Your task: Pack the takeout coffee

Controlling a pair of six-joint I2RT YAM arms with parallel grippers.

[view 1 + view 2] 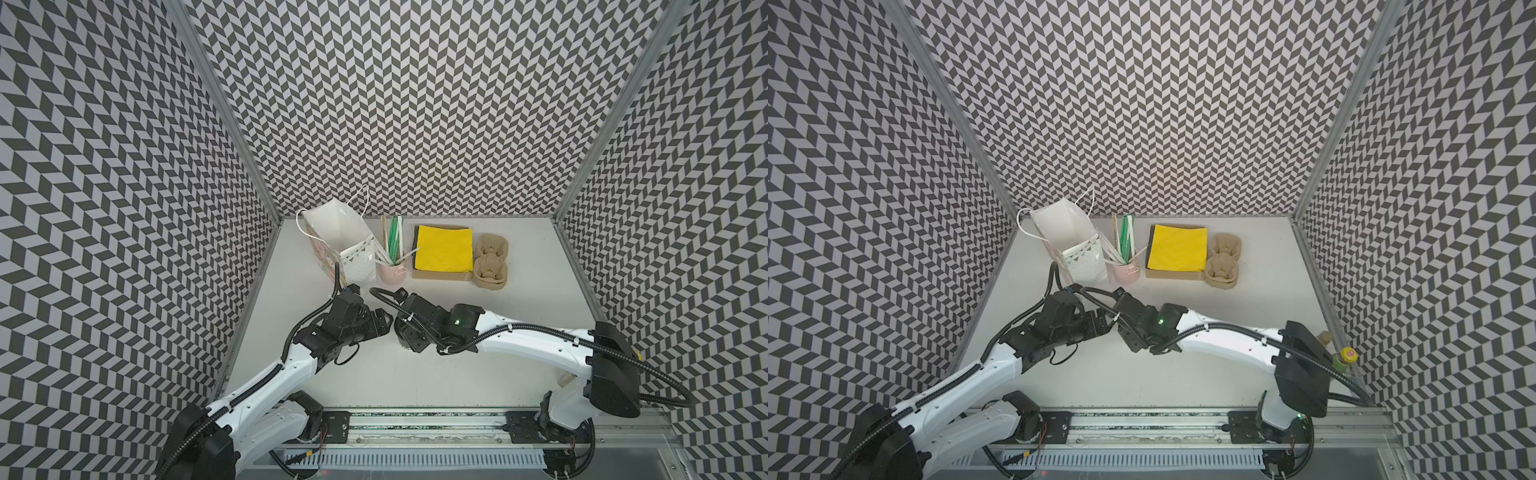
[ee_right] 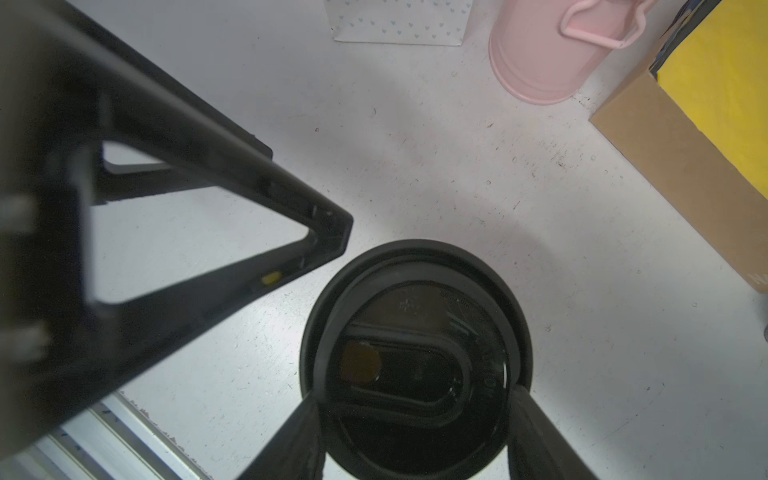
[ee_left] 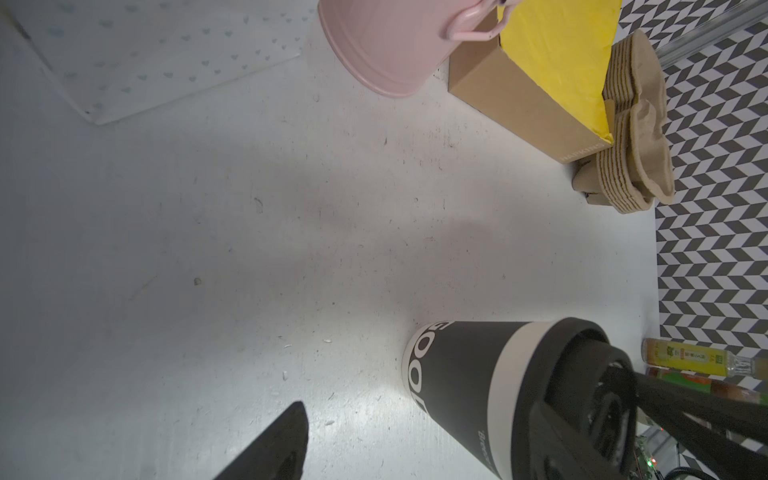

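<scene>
1. While the cup (image 3: 469, 382) stands upright on the table (image 1: 498, 299) with its lid (image 2: 415, 332) on, the right gripper (image 2: 415, 399) comes down on it from above. Its two fingers (image 2: 299, 440) flank the lid rim and appear to touch it on both sides, a grip at lid height.
2. Beside the cup, on the side away from the right arm, the left gripper (image 1: 384, 322) is spread wide and holds nothing. One finger (image 2: 249, 249) ends just beside the lid without touching it.
3. Behind the cup, toward the back wall, the white bag (image 1: 336, 226) stands with its mouth open. The pulp carriers (image 1: 491, 262) lie behind the cup on the other side, well apart from it.
4. Step in hand, as judged: the pick-up. The cup is capped and gripped but not yet lifted, and nothing is packed.
5. Next move, as judged: a straight lift that keeps the cup upright, then a carry back to the bag or a carrier; which one comes first cannot be told.
6. Caution: a hold on the lid alone may pull it off, so a grip lower on the cup wall, or support from the left gripper, would be safer.
</scene>
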